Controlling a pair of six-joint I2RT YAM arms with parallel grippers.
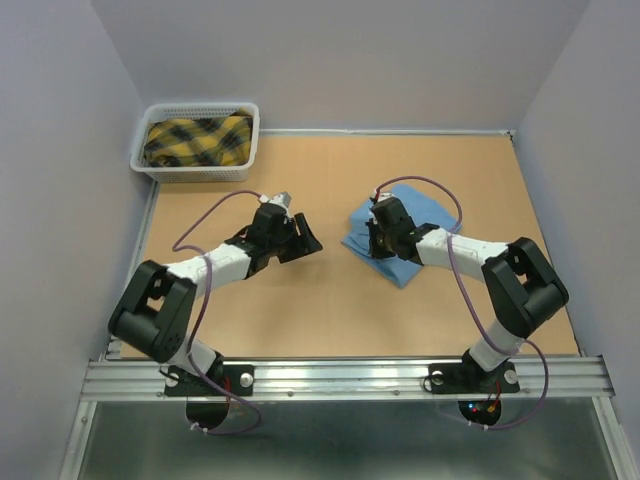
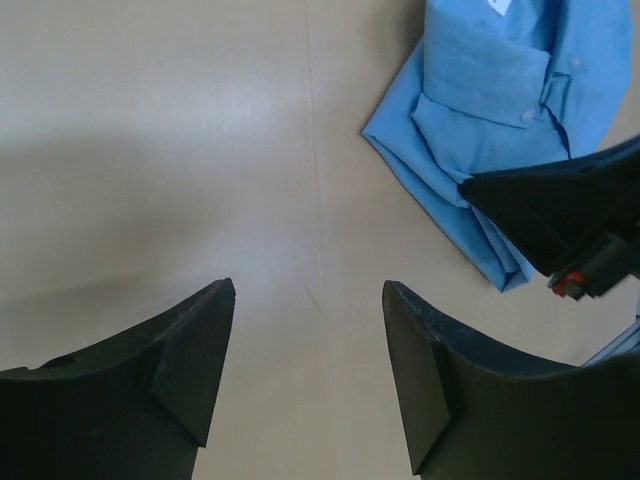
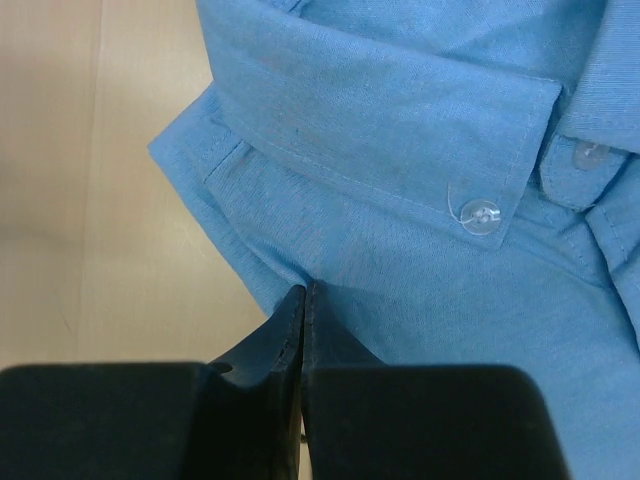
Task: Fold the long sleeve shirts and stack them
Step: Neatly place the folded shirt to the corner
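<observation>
Tan worktop (image 1: 330, 310): folded blue shirt (image 1: 432, 210) right of centre, white basket (image 1: 195, 173) at far-left corner.

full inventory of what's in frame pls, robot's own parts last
shirt: 1, light blue, folded, on the table right of centre
basket: 1, white, at the table's far left corner
plaid cloth: 1, yellow and black, inside the basket
table: 1, tan, under the shirt and both arms
rail: 1, silver, near edge, carries both arm bases
left arm: 1, black and white, jaws apart over bare table, left of the shirt
right arm: 1, black and white, jaws shut, tips at the shirt's edge; pinched cloth not confirmable
</observation>
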